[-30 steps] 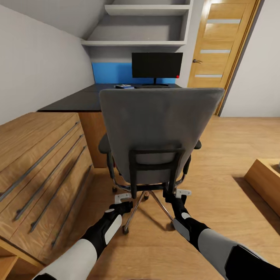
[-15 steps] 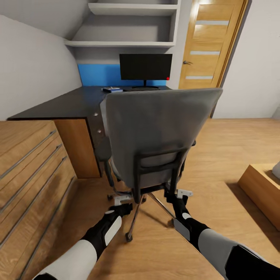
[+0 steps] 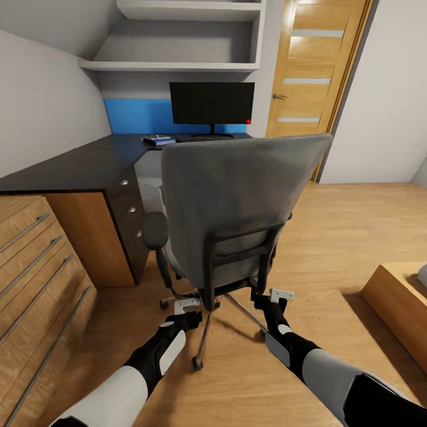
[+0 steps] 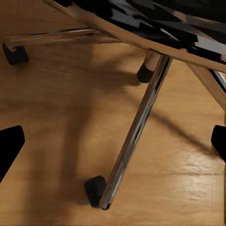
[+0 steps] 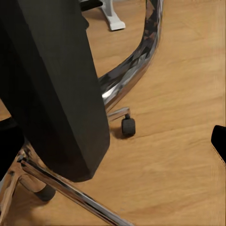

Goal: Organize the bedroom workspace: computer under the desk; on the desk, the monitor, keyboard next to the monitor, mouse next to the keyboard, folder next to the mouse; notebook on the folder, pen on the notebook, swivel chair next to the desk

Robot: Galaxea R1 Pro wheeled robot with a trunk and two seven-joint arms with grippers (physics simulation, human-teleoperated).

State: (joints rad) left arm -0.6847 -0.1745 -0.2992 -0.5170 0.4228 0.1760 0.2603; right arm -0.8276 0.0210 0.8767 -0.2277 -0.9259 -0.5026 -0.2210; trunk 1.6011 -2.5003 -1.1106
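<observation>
Far left, the bench (image 3: 71,163) ran black along the wall. A small blue item (image 3: 158,140) lay on it just beside the monitor (image 3: 212,102); I took it for the folder with something on top, but it was too small to tell. The monitor stood upright at the back of the bench.

The chair (image 3: 237,190) stood centre, its back to me and its seat facing the bench, near the drawer unit (image 3: 130,213) but not tucked in.

The left claw (image 3: 188,305) hung low behind the chrome base (image 4: 136,127), fingers spread wide, holding nothing. The right claw (image 3: 280,295) was also spread, beside the black back strut (image 5: 56,94) and not clamped on it.

I judged the step in hand to be setting the chair beside the bench. The next move called for a steady, level push with both arms, since the castors could swing the chair off line.
</observation>
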